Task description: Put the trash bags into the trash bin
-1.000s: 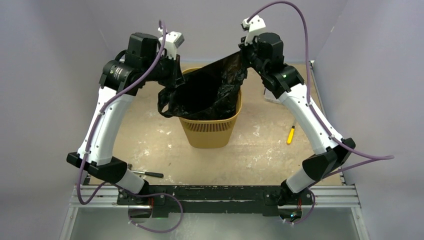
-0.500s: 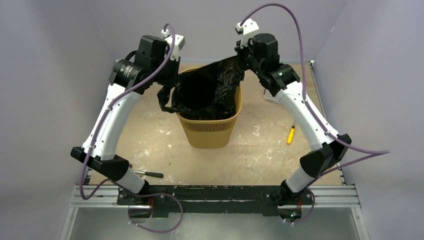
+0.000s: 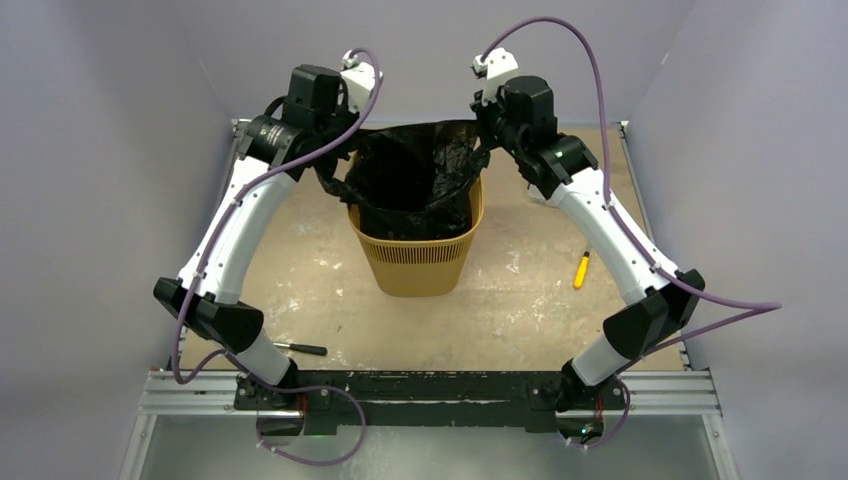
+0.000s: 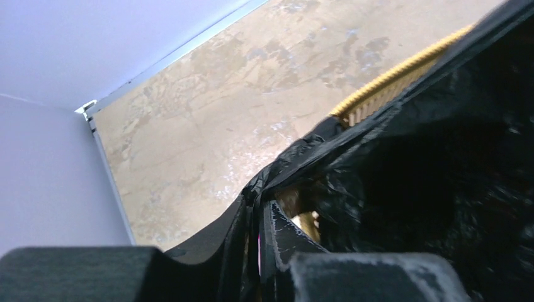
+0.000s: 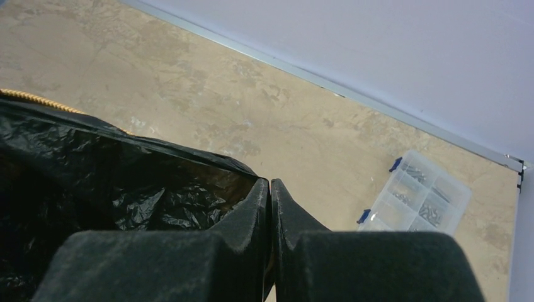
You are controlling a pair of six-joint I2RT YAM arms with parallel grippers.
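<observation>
The glossy black trash bag [image 3: 415,175] hangs open inside the orange-yellow mesh trash bin [image 3: 415,262], which stands upright mid-table. My left gripper [image 3: 340,150] is just opening on the bag's left edge, at the bin's far-left rim. My right gripper [image 3: 486,128] is shut on the bag's right edge, at the far-right rim. The film stretches between them over the bin's back rim. In the left wrist view the film [image 4: 277,182] runs from my gripper [image 4: 257,211], with the bin's rim [image 4: 390,82] beyond. In the right wrist view the bag [image 5: 113,182] leads to my shut gripper [image 5: 269,184].
A small clear plastic box [image 5: 415,201] of parts lies at the far right of the table, partly behind my right arm. A yellow-handled tool [image 3: 581,268] lies right of the bin. A black-handled tool [image 3: 295,348] lies near the left arm's base. Walls enclose the table.
Both grippers have moved lower, the left one also toward the far wall, carrying the bag's edges. The bag's mouth has spread over the bin's back rim and sunk deeper in.
</observation>
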